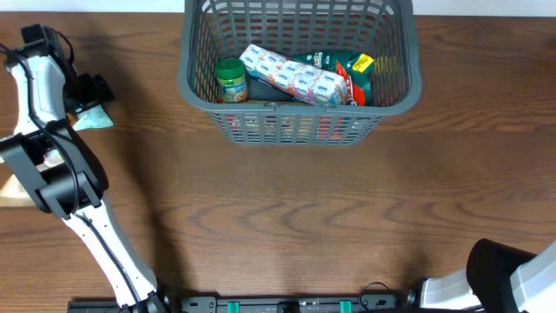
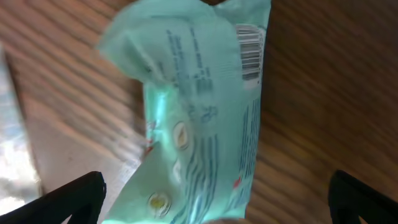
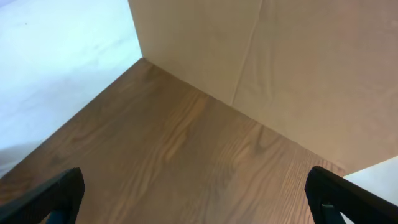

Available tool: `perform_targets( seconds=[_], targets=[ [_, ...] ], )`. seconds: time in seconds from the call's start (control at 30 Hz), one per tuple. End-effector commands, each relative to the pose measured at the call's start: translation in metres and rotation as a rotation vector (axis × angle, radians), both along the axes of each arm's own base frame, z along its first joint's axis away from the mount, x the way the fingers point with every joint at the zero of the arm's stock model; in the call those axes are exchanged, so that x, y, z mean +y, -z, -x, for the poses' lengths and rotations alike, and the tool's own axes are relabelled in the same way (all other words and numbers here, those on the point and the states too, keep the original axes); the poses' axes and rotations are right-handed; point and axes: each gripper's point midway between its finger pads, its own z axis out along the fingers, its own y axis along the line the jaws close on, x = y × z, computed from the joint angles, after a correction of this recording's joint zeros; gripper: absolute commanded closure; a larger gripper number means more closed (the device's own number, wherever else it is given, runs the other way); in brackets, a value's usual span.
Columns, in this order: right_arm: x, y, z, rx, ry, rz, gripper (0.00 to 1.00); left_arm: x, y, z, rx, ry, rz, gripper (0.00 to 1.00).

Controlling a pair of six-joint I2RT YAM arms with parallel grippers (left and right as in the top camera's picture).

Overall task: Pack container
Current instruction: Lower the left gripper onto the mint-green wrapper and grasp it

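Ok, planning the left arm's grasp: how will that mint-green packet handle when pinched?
The mint-green packet looks like soft film, creased near its top, so it probably flexes and sags. Its glossy sheen suggests it may slip. Lying flat, it shouldn't roll.

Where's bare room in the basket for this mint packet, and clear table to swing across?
Inside the grey basket, the far strip behind the green-lidded jar, bottle multipack and green bag looks free; the near wall is crowded. Bare table runs from that wall to the arm bases. The mint packet and left arm crowd the left edge.
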Motion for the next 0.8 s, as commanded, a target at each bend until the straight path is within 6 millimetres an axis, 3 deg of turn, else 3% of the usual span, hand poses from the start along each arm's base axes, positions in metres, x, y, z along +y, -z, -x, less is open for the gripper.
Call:
perform_targets(
  seconds=[0.0, 0.27, 0.3, 0.33, 0.37, 0.4, 0.67, 0.77],
  targets=[
    [-0.003, 0.000, 0.002, -0.004, 0.021, -0.002, 0.01, -0.006, 0.025, 0.004, 0.040, 0.036, 0.040, 0.01],
    [-0.003, 0.000, 0.002, -0.004, 0.021, -0.002, 0.01, -0.004, 0.033, -0.001, 0.029, 0.036, 0.035, 0.00],
    [-0.003, 0.000, 0.002, -0.004, 0.021, -0.002, 0.01, -0.004, 0.033, -0.001, 0.029, 0.036, 0.035, 0.04],
    [-0.003, 0.000, 0.002, -0.004, 0.021, -0.002, 0.01, -0.004, 0.033, -0.001, 0.030, 0.036, 0.035, 0.36],
    [-0.003, 0.000, 0.002, -0.004, 0.021, -0.002, 0.01, -0.005, 0.033, 0.000, 0.032, 0.036, 0.036, 0.77],
    [-0.003, 0.000, 0.002, -0.004, 0.021, -0.002, 0.01, -0.005, 0.033, 0.000, 0.033, 0.035, 0.037, 0.93],
    [-0.003, 0.000, 0.002, -0.004, 0.021, -0.002, 0.01, -0.009, 0.032, 0.005, 0.049, 0.038, 0.058, 0.94],
    [-0.003, 0.000, 0.002, -0.004, 0.021, -0.002, 0.01, -0.018, 0.022, 0.002, 0.019, 0.045, 0.100, 0.94]
  ],
)
